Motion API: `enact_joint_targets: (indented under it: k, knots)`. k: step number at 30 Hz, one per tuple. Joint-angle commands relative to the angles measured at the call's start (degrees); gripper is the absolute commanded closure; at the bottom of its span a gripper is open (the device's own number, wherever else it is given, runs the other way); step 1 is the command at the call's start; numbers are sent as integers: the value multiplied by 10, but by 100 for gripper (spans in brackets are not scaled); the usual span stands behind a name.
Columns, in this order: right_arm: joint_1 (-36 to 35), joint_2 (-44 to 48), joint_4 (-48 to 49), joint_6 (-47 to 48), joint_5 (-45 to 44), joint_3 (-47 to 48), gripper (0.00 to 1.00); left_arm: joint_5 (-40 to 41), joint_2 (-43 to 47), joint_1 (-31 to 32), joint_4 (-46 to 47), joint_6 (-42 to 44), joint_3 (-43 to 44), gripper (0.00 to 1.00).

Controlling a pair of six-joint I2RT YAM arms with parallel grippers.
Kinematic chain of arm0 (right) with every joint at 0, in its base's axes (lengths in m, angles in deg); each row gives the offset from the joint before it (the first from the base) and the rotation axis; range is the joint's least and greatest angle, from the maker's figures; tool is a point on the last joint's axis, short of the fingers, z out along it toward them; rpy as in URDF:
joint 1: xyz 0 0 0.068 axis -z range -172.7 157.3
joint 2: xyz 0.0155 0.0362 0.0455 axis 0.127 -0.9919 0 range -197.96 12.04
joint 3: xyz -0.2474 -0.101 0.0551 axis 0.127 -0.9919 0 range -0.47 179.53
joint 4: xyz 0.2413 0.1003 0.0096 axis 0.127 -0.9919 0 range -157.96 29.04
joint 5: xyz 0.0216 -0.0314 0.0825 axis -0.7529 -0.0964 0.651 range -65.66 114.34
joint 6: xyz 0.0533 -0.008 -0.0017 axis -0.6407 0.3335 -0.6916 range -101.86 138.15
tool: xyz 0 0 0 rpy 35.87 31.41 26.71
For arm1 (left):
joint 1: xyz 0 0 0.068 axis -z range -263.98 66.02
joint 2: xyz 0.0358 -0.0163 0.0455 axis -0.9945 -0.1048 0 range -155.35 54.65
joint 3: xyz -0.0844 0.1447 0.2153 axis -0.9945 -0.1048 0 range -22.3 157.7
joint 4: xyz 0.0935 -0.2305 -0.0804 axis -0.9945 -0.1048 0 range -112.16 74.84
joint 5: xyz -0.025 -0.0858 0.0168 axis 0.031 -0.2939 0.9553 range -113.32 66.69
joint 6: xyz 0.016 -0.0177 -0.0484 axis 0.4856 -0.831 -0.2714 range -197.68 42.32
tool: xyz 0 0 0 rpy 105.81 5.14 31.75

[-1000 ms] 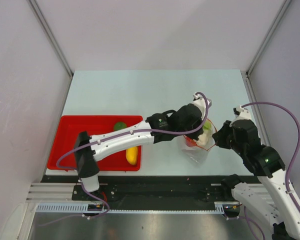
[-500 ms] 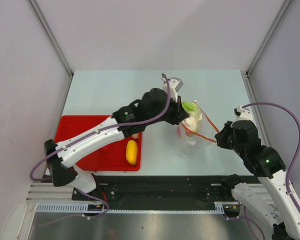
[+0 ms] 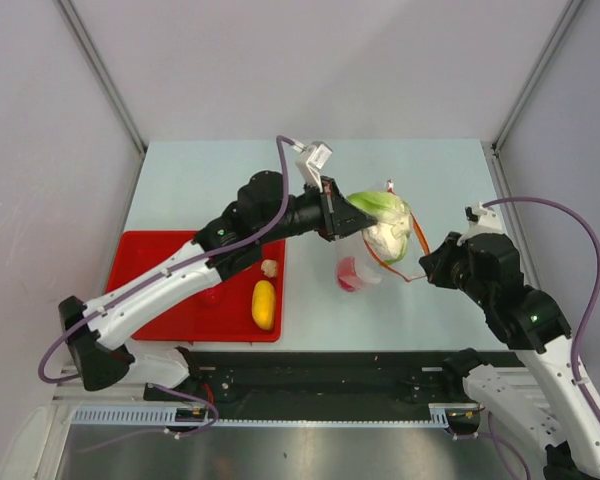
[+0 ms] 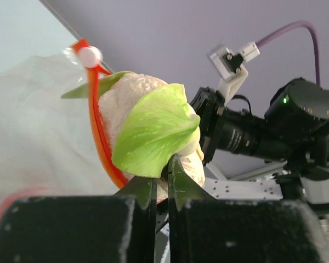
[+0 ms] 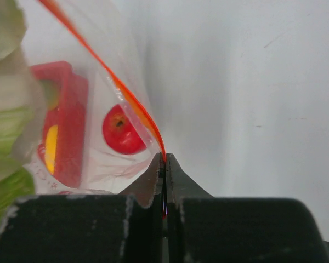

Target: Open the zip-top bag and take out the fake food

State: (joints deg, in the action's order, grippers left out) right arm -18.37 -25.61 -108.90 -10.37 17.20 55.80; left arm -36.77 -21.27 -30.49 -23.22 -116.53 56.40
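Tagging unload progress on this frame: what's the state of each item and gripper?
left gripper: shut on the toy cauliflower, by its leaf
right gripper: shut on the zip-top bag, at its red zip strip
zip-top bag: open
toy cauliflower: partly out of the bag mouth
red apple: inside the bag
yellow fruit: lying in the red tray

Clear bag (image 4: 33, 137) with orange-red zip strip (image 4: 98, 137); white, green-leaved cauliflower (image 3: 380, 222); red apple (image 5: 123, 130); red tray (image 3: 145, 250); yellow fruit (image 3: 264, 304).
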Motion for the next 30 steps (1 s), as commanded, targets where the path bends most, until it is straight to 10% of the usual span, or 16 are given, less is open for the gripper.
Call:
enact_joint_targets:
  k: [1,12,20,30]
  knots:
    - [3,-5,-17,21,-5,20,100,-31,-71,18,87,-59,44,100]
    - [22,-40,-33,9,-73,20,100,-82,-72,26,31,-7,105,100]
    - [45,-36,-36,29,-90,7,100,-96,62,-4,-229,108,100,100]
    - [63,0,-8,41,-1,-39,99,218,194,-58,-397,51,16,100]
